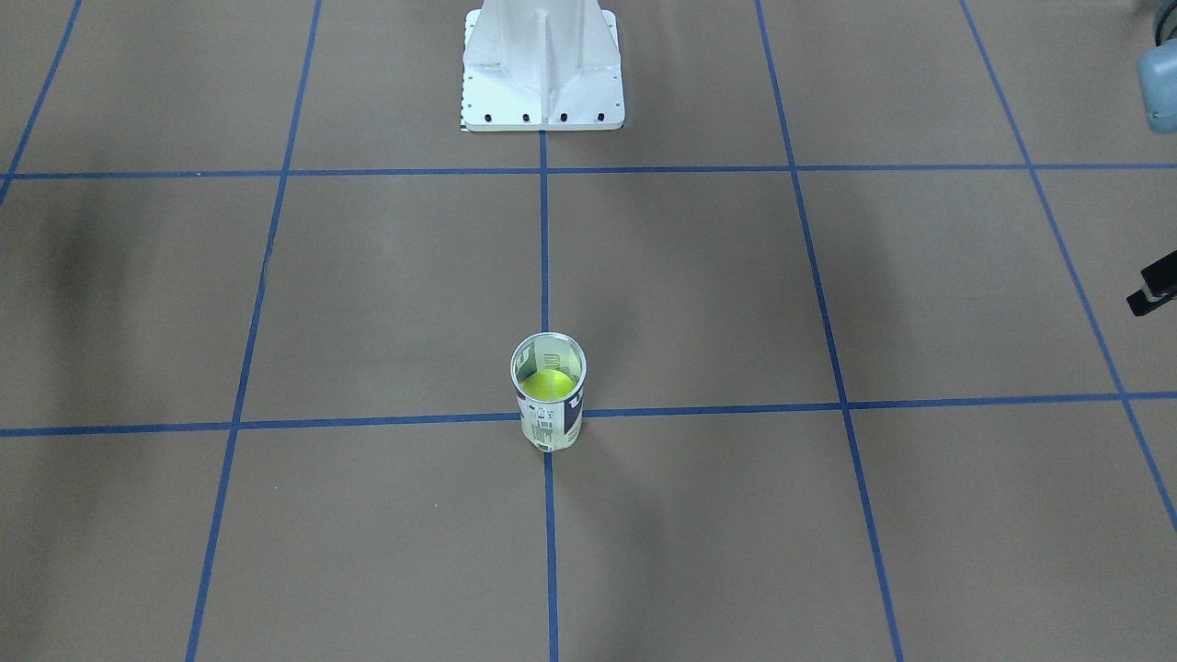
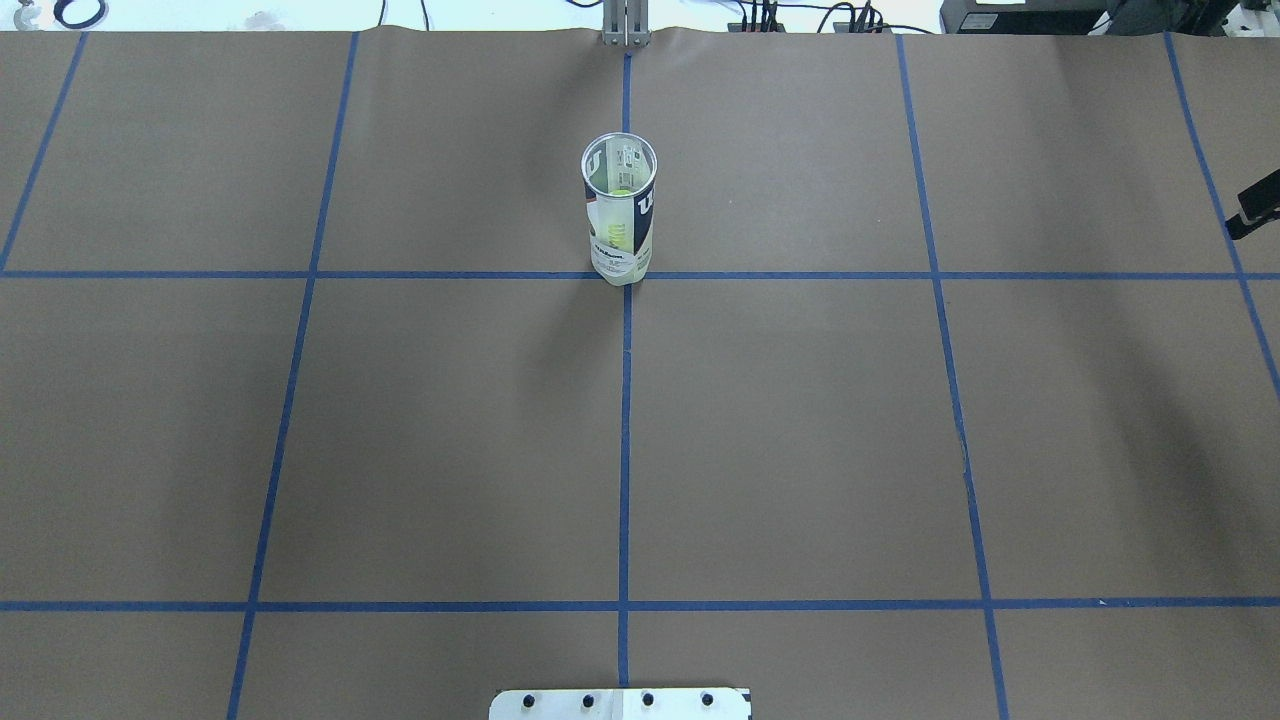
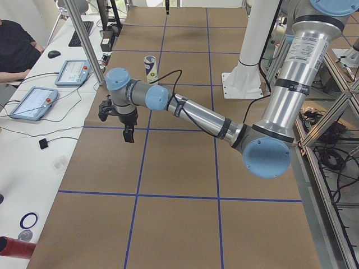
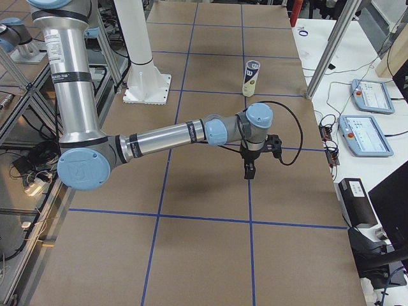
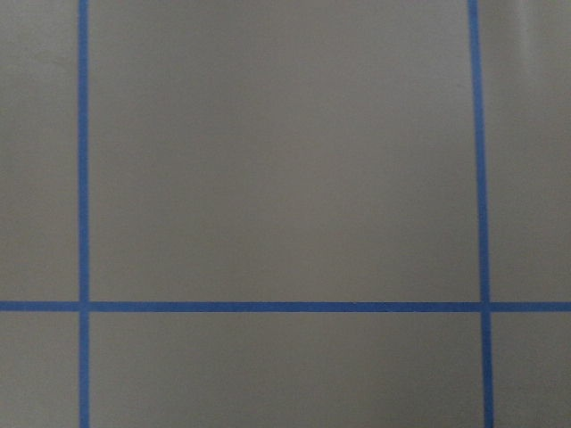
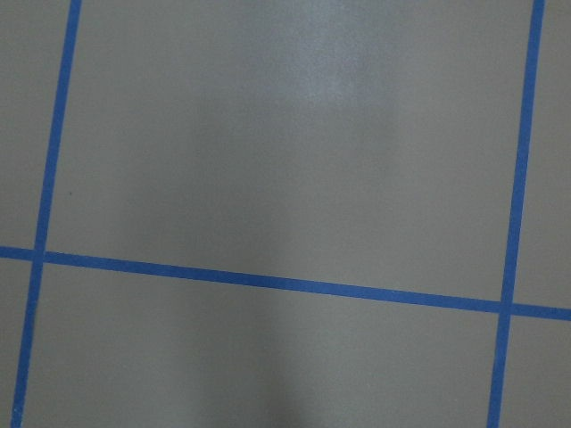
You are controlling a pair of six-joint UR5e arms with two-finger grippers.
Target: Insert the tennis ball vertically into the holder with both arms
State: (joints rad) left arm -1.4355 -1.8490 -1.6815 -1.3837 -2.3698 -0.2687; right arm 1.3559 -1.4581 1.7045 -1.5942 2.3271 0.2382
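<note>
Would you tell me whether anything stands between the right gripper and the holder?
Nothing visible does: only bare table lies between the right gripper and the upright holder, whose tennis ball is inside.

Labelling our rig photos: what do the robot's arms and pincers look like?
The left arm and right arm are silver-grey tubes with light blue joint caps and black rings. A black cable loops at each wrist. The left pincer and right pincer are black, two-fingered.

Brown paper-covered table [image 2: 800, 420] gridded with blue tape lines [image 2: 624, 450]; in the overhead view the holder [image 2: 620, 215] stands upright toward 12 o'clock on a tape crossing, the white pedestal base [image 2: 620, 703] at 6 o'clock
</note>
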